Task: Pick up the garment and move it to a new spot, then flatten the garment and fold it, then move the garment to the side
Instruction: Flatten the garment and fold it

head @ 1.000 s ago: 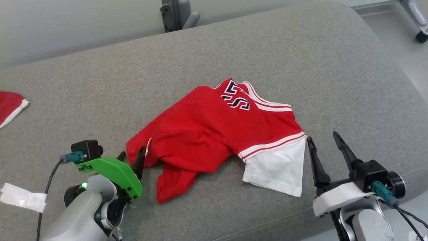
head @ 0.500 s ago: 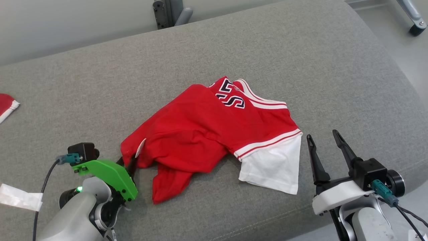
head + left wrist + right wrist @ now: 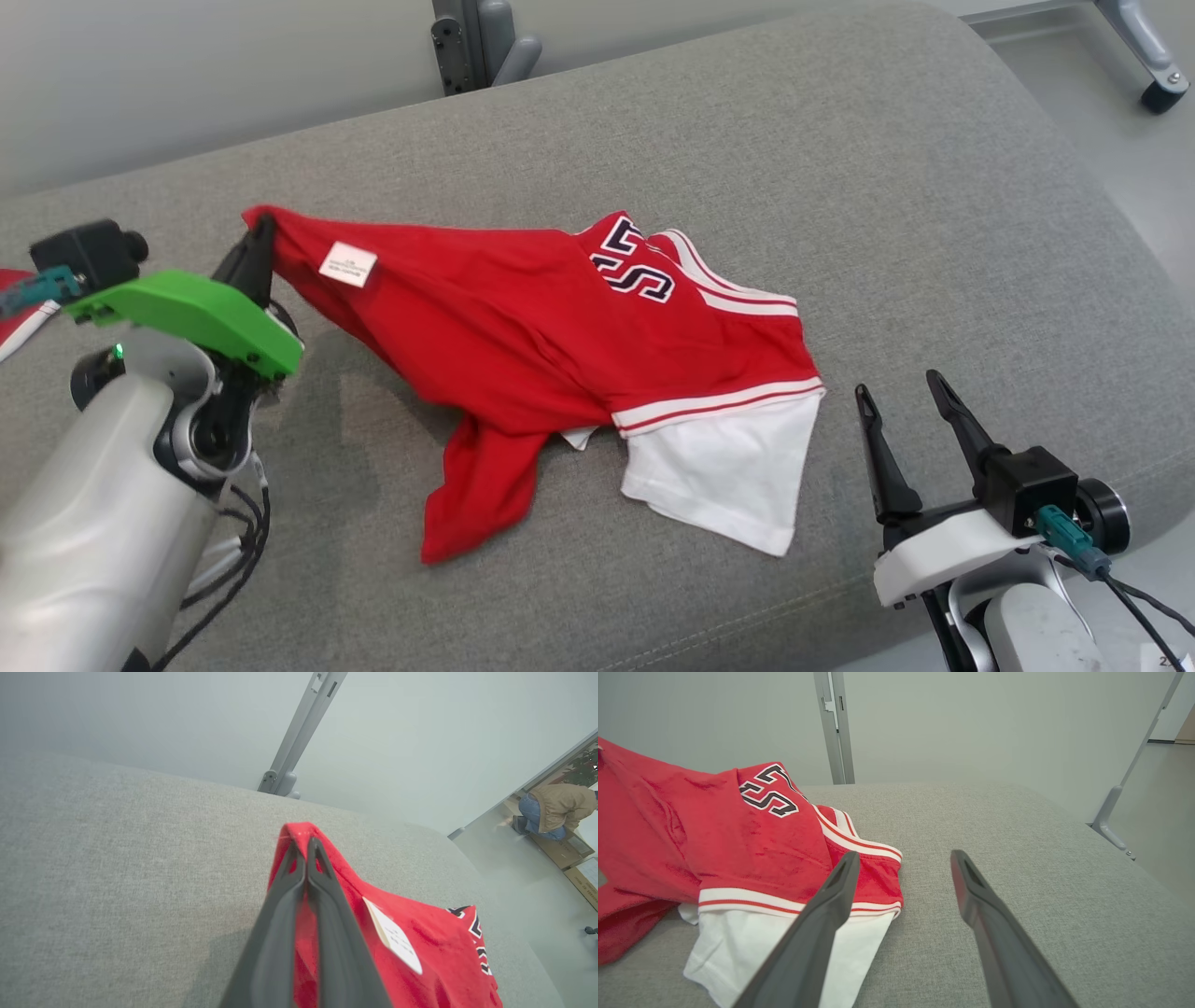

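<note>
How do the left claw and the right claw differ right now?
The left claw is shut on a corner of the red jersey; the right claw is open and holds nothing. The left claw has a green mount, the right claw a white mount. Both have long dark fingers.

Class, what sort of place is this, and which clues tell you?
Probably a robotics test room: a grey padded bench, bare pale walls with metal posts, and cardboard boxes on the floor.
</note>
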You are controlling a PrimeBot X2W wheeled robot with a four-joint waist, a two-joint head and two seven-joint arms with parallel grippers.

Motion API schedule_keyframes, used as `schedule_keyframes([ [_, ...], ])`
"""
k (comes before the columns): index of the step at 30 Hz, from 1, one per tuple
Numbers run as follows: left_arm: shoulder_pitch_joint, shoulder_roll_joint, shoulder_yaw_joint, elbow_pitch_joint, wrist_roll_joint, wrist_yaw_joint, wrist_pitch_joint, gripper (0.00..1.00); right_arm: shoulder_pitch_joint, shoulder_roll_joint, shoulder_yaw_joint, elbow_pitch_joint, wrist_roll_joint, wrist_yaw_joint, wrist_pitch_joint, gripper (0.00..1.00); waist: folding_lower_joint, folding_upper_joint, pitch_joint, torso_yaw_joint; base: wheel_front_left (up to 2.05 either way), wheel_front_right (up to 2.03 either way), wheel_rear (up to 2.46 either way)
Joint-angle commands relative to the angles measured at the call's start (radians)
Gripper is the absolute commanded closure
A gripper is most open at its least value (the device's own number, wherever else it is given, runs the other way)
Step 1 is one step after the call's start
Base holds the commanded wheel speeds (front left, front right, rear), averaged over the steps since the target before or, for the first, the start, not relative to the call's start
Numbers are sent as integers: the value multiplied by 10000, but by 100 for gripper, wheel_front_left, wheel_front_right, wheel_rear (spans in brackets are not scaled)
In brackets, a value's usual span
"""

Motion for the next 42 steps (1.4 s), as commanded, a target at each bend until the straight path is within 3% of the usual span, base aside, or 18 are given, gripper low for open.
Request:
schedule_keyframes([
  [1,-277,39,73,-86,152,17,-116,100,97,-69,20,30,117,-3,-32,0,0,107,-74,39,0,0,0],
  [10,-1214,-32,315,-1327,1165,-384,-1581,100,182,-277,2,8,165,-3,-32,0,0,107,-189,337,0,0,0],
  [13,-208,161,-31,-1945,1510,-359,-1655,100,294,-267,-78,-35,171,-3,-32,0,0,107,-190,485,0,0,0],
  [19,2962,565,-240,-2697,1461,101,-1789,100,588,-218,-319,-110,167,-3,-32,0,0,107,-134,927,0,0,0],
  [22,3828,440,-101,-2672,1299,122,-1825,100,628,-180,-314,-135,189,-3,-32,0,0,107,-30,1144,0,0,0],
  [25,4591,1,105,-2475,1392,-168,-1830,100,647,-179,-254,-113,164,-3,-32,0,0,107,67,1532,0,0,0],
  [29,5144,-908,530,-2116,1782,-1009,-1827,100,458,-193,-124,-91,107,-3,-33,0,0,107,156,1948,0,0,0],
  [34,5341,-1790,1017,-1371,2673,-1357,-1828,100,294,-306,14,-76,60,-3,-32,0,0,107,168,2243,0,0,0],
  [35,5368,-1932,1120,-1206,2833,-1366,-1829,73,269,-332,22,-64,58,-3,-31,0,0,107,150,2287,0,0,0],
  [37,5380,-2160,1319,-971,3168,-1406,-1828,0,249,-370,11,-61,77,-3,-31,0,0,107,118,2353,0,0,0],
  [42,5487,-2508,1730,-567,3718,-1430,-1818,0,254,-457,-7,-122,45,-3,-31,0,0,107,26,2426,0,0,0],
])
